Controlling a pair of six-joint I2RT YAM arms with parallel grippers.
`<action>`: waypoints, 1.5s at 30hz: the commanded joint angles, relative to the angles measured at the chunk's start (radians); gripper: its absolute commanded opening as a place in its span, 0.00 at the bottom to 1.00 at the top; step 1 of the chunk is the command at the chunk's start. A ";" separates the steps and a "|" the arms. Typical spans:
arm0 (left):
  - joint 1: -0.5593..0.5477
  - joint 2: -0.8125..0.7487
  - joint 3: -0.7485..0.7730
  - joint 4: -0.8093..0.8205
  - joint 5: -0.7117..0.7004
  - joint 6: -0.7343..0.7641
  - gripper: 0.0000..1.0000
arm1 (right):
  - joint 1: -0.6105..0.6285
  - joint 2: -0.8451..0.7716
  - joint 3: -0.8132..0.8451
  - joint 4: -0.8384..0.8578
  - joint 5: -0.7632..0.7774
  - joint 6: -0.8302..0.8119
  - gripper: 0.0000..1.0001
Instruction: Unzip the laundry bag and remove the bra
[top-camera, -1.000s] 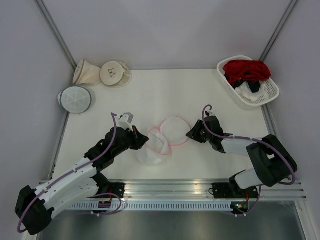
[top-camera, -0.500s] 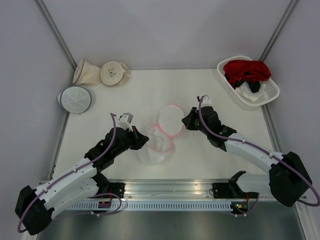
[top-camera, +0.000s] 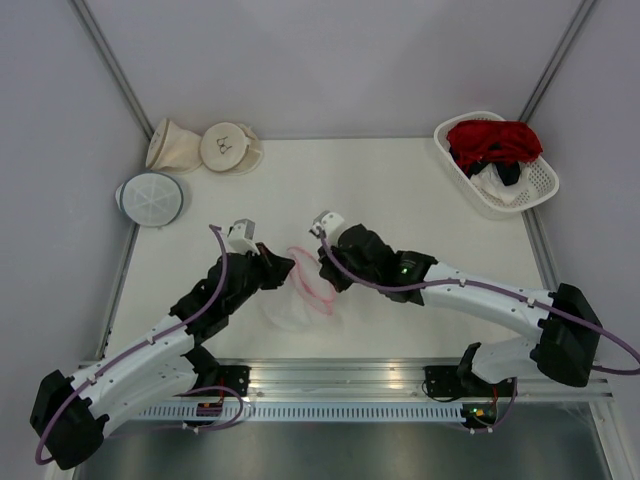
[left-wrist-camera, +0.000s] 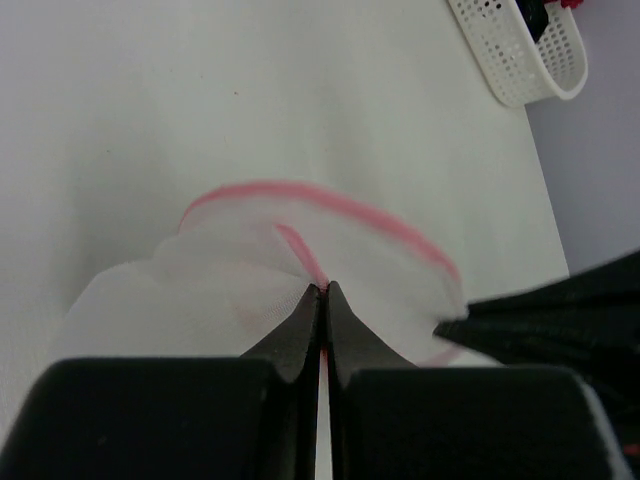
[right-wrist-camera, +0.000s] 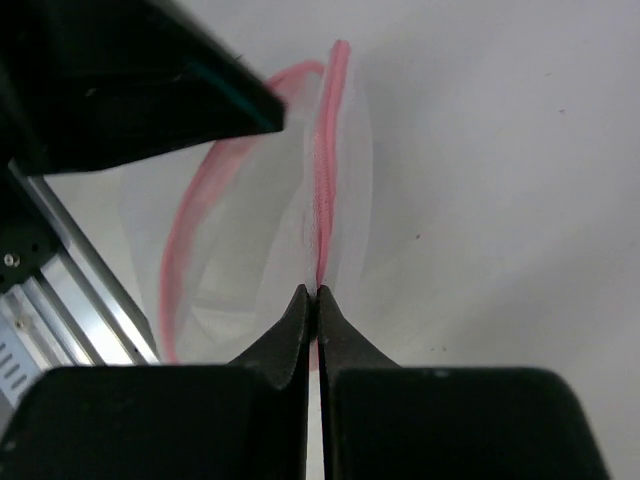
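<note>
While both jaws clamp pink rim (right-wrist-camera: 323, 180), sheer mesh laundry bag (top-camera: 293, 310) seemingly crumpled.

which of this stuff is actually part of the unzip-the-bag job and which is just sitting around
Part of the job:
- pink-rimmed laundry bag, pinched by the left gripper and right gripper

Just lying about:
- red garment, lying in the white basket
- beige pouches
- grey-blue-rimmed pouch
- black garment
- white cloth
</note>
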 joint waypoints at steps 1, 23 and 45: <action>-0.004 -0.013 -0.009 0.065 -0.097 -0.076 0.02 | 0.115 0.050 0.080 -0.122 0.077 -0.107 0.01; -0.004 -0.074 -0.045 0.003 -0.133 -0.212 0.99 | 0.235 0.067 0.091 -0.097 0.152 -0.127 0.01; -0.002 -0.054 0.004 -0.073 -0.087 -0.212 0.02 | 0.304 -0.006 0.058 -0.134 0.424 -0.128 0.01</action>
